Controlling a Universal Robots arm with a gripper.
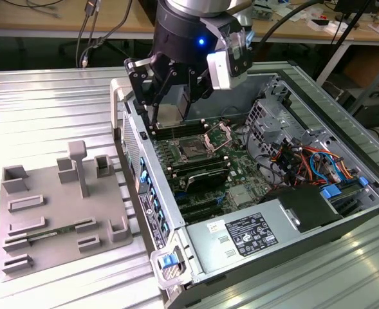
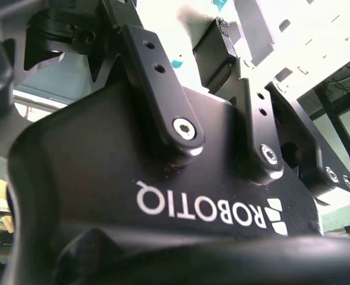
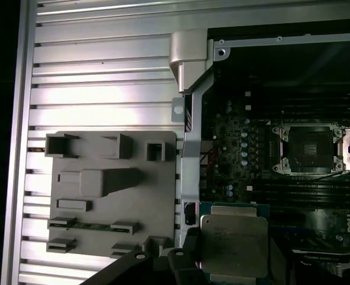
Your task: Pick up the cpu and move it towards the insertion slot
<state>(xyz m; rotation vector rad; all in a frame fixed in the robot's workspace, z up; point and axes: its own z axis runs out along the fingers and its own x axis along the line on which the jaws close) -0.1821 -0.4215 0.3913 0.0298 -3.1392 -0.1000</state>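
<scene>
My gripper [image 1: 168,122] hangs over the open computer case, shut on the cpu [image 1: 170,112], a flat silvery square held level between the black fingers [image 1: 149,106]. In the first wrist view the cpu [image 3: 234,246] sits just inside the case wall, with a dark finger [image 3: 177,261] beside it. The insertion slot [image 1: 192,150] lies a short way off toward the exterior view's right and below the chip, with its dark centre exposed and its silver bracket [image 1: 219,135] hinged up. In the first wrist view the insertion slot [image 3: 310,148] is uncovered on the green board.
A grey plastic tray [image 1: 60,215] with raised blocks lies on the slatted metal table at the exterior view's left. Inside the case are black memory slots [image 1: 199,172], a silver power supply [image 1: 247,235], a drive cage [image 1: 273,119] and coloured cables [image 1: 311,161]. The case wall [image 1: 141,174] stands between tray and board.
</scene>
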